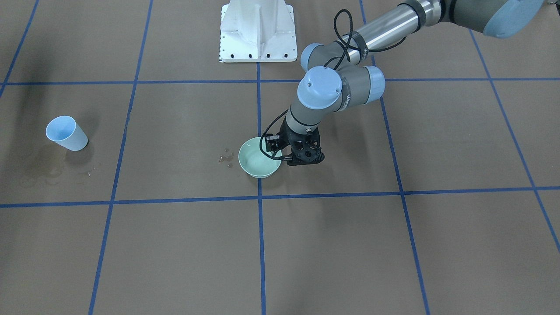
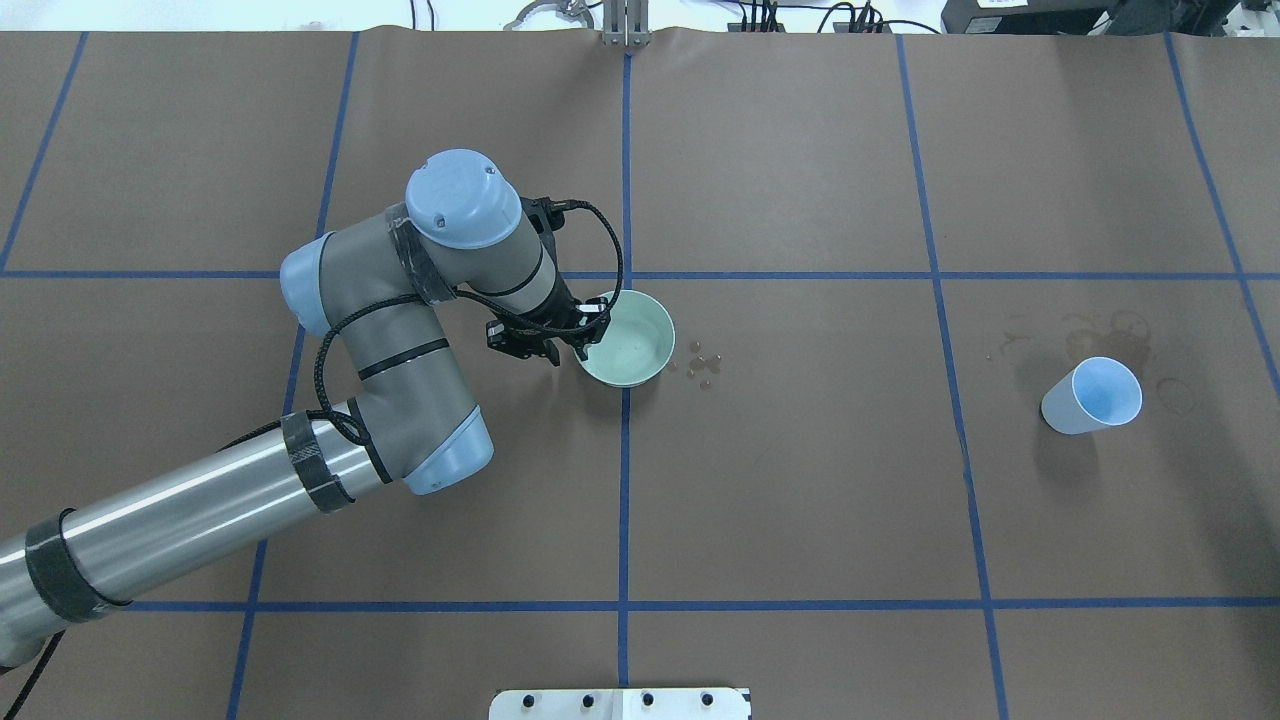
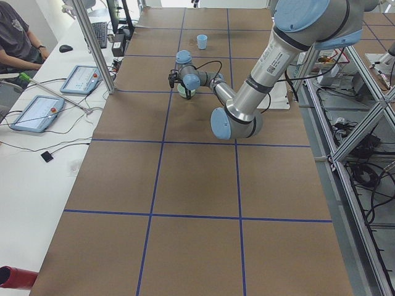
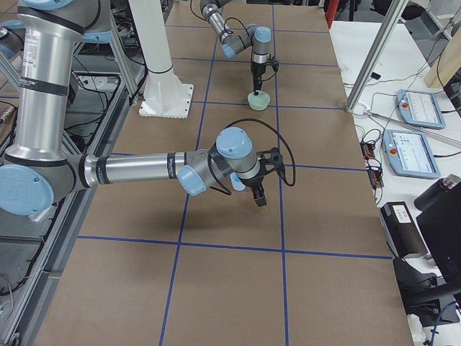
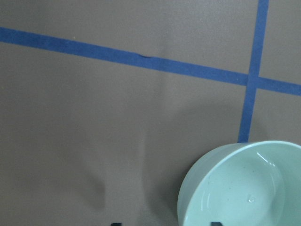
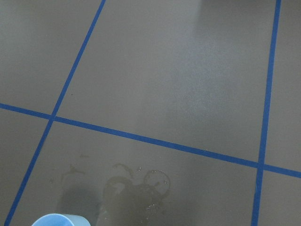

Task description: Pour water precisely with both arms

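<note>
A pale green bowl (image 2: 640, 345) stands near the table's middle, on a blue tape line. In the left wrist view the bowl (image 5: 235, 188) shows faint glints of water (image 5: 251, 199) at its bottom. My left gripper (image 2: 566, 350) hangs at the bowl's left rim, open, and its two fingertips (image 5: 115, 224) stand on either side of that rim. A light blue cup (image 2: 1092, 396) stands upright far to the right. My right gripper (image 4: 258, 198) hovers above the table, and it is open. Only the cup's rim (image 6: 59, 220) shows in the right wrist view.
Small droplets (image 2: 703, 365) lie on the brown paper just right of the bowl. Damp ring stains (image 2: 1100, 330) mark the paper around the cup. The white pedestal (image 1: 258, 30) stands at the robot's side. A person sits at a side desk with tablets (image 3: 37, 111).
</note>
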Available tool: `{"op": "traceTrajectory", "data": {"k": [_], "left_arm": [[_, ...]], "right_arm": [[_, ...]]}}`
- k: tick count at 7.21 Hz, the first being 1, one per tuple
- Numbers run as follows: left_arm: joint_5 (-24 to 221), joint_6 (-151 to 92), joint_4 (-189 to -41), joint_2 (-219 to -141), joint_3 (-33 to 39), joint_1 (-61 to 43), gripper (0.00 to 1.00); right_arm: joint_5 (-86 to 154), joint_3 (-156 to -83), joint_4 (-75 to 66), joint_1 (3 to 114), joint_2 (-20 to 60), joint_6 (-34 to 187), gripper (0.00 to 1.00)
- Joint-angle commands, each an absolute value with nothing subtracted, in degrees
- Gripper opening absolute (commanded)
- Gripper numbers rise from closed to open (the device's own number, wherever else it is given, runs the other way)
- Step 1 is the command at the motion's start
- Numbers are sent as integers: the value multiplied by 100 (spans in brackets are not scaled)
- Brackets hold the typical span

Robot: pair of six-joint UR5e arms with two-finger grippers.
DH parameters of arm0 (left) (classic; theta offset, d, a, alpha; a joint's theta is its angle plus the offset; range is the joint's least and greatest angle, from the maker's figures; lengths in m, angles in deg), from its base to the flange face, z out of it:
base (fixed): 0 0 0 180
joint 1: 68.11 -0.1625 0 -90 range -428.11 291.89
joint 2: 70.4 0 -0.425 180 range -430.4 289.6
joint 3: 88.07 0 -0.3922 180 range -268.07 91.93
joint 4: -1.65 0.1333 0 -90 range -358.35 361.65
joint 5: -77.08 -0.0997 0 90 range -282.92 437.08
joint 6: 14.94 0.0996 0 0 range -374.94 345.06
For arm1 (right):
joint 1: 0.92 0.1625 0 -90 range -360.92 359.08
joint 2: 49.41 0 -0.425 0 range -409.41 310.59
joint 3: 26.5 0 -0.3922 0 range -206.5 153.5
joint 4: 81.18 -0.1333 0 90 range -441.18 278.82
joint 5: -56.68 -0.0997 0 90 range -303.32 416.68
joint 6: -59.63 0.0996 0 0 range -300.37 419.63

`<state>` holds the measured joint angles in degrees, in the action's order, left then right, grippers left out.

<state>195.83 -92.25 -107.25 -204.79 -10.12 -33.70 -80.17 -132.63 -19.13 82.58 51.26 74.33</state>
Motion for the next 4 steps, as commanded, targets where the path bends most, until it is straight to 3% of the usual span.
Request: {"op": "traceTrajectory", "data": {"k": [1,3,4], "left_arm": [[19582,-9246,-10725,-20496,-985,-3374,0],[19678,-9386,-10663,-20383,-400,-3052,0],[20210,-9343,-10689,-19860,48,-2727,0]], "right_arm": [[-8140,-13249,-1562,8381,4966,7150,100],[-8149,-13249,-1509,8433,4930,7150,100],[-8183,-13267,-1326,8460,4869,7150,100]]}}
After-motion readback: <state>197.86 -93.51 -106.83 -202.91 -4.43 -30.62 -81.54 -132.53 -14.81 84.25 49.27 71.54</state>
